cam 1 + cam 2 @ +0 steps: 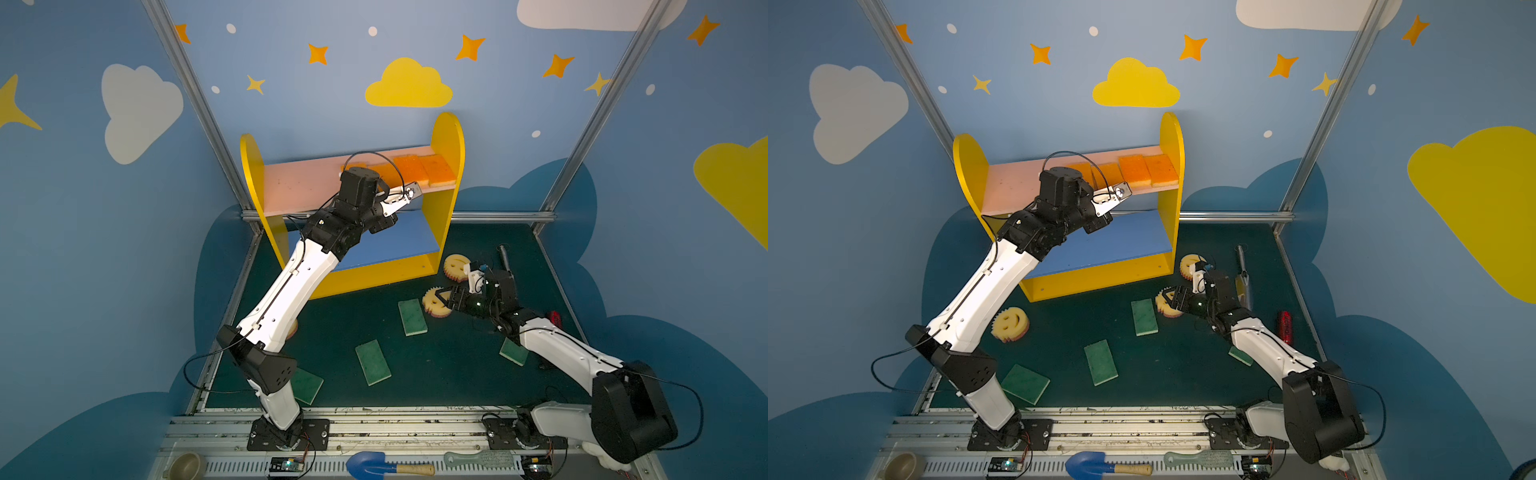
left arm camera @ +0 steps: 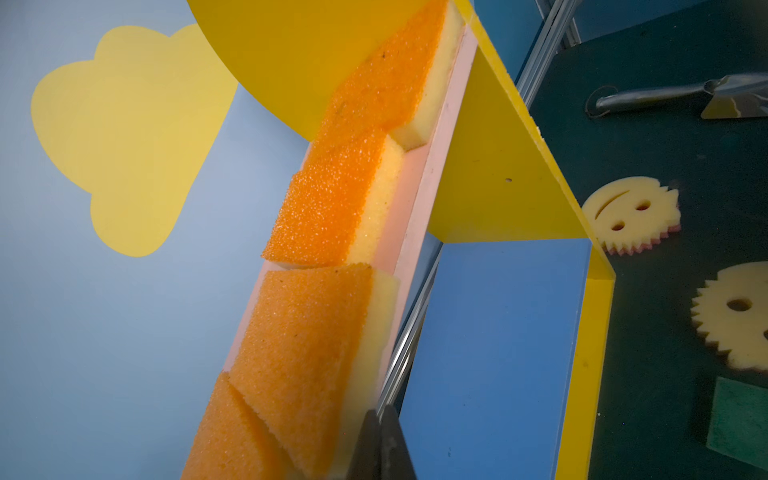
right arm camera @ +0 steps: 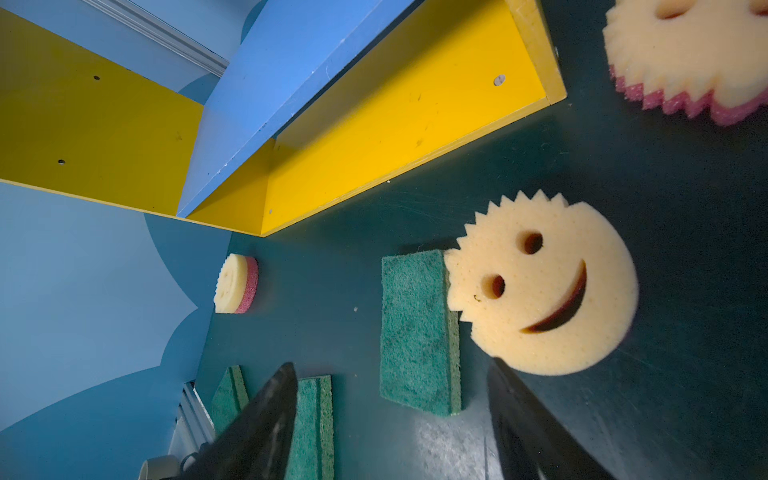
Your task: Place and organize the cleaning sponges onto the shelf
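The shelf [image 1: 449,141] stands at the back, with several orange-topped sponges [image 1: 419,168] in a row on its pink board [image 1: 299,187]. My left gripper [image 2: 380,440] is shut and holds nothing; its tips sit by the front side of an orange sponge [image 2: 303,345]. My right gripper [image 1: 442,297] hangs open low over the mat. One of its fingers is beside a smiley sponge [image 3: 544,286], and a green pad [image 3: 417,328] lies just ahead of its fingertips [image 3: 291,374]. A second smiley sponge [image 1: 455,266] lies by the shelf's right foot and a third [image 1: 1011,324] by my left arm. Green pads [image 1: 372,361] [image 1: 306,384] [image 1: 513,352] lie scattered.
A metal scoop [image 1: 505,257] and a red object [image 1: 555,319] lie at the mat's right edge. A bowl [image 1: 187,465], a blue shovel [image 1: 374,463], a brush [image 1: 478,459] and a white fluffy toy [image 1: 602,457] sit along the front rail. The blue board [image 1: 395,241] holds nothing.
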{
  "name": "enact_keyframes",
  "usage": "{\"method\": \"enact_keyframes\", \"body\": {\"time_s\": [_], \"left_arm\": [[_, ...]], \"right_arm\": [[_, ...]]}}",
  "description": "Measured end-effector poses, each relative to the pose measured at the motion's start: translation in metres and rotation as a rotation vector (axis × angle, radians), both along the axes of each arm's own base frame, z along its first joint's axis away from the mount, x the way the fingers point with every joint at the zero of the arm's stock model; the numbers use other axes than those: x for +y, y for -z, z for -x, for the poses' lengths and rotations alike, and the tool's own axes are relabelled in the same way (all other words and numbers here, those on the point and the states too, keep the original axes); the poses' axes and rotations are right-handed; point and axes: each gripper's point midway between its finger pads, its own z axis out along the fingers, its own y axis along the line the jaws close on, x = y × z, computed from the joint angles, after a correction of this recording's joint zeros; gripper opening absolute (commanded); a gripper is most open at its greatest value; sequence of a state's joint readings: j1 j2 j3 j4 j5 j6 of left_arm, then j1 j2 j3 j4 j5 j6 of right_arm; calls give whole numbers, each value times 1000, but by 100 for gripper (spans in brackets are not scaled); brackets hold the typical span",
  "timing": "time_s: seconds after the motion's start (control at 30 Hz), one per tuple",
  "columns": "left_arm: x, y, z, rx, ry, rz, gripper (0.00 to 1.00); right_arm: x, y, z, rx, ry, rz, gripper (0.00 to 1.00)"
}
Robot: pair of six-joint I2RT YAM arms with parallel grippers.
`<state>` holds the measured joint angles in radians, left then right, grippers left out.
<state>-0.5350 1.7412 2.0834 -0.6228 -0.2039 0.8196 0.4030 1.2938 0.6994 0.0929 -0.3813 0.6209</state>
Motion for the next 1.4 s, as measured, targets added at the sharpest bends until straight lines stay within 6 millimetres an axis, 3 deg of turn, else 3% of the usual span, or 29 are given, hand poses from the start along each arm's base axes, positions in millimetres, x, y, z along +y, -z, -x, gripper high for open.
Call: {"method": "enact_keyframes", "body": {"time_s": [0.57, 0.9, 1.07, 1.2, 1.4], "left_arm": [[15, -4, -11, -28, -44, 2, 4], [-2, 4, -4, -21, -14, -8, 43], [-15, 4, 14, -22, 14, 2, 70], [-20, -13, 41, -39, 33, 87, 86], [-31, -36, 104, -46, 30, 248, 88]], "right_arm": [[0, 8, -1, 20, 0, 9, 71], [0, 8, -1, 20, 0, 9, 71], [0, 8, -1, 20, 2, 11, 71], [0, 7, -1, 16, 3, 10, 71], [0, 5, -1, 15, 2, 9, 71]]}}
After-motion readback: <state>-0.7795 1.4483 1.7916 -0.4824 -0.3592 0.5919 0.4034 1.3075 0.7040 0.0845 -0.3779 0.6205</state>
